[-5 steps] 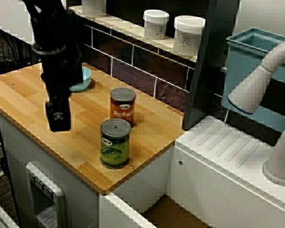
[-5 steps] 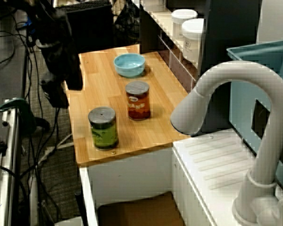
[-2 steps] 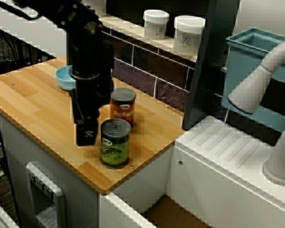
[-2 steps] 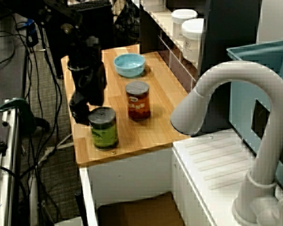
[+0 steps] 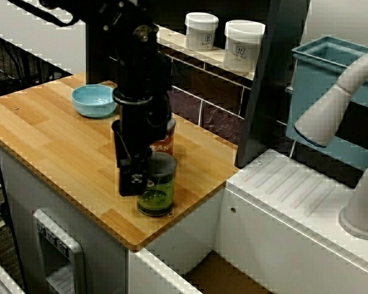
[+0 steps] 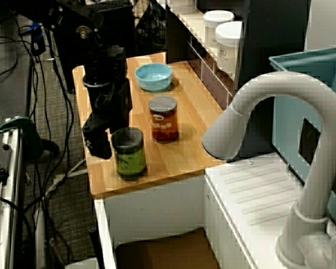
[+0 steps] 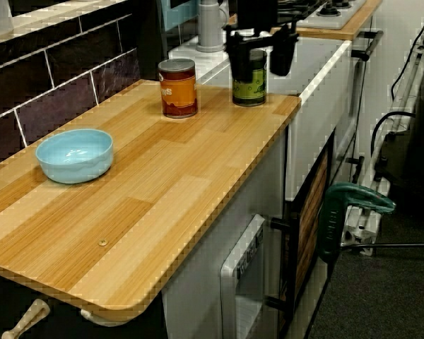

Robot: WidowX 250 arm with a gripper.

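A green-labelled can [image 5: 156, 193] [image 6: 129, 152] [image 7: 249, 78] stands upright near the right front corner of the wooden counter [image 5: 49, 141]. My black gripper [image 5: 144, 174] [image 6: 116, 140] [image 7: 259, 60] is lowered beside it and open. In the view from the counter's far end, one finger stands in front of the can, the other to its right. An orange-labelled can [image 5: 164, 139] [image 6: 163, 119] [image 7: 178, 87] stands just behind, partly hidden by my arm in the front view. A light blue bowl [image 5: 94, 100] [image 6: 154, 77] [image 7: 74, 155] sits further left, apart from the gripper.
Two white jars [image 5: 201, 30] [image 5: 243, 43] stand on the tiled shelf behind the counter. A white faucet [image 5: 331, 104] and a teal bin [image 5: 331, 61] are to the right above a white drainboard [image 5: 294, 196]. A green-handled tool [image 7: 353, 201] hangs beside the counter front.
My arm swung right from the counter's left part, past the blue bowl, and came down beside the green can. That can has shifted slightly to the right.
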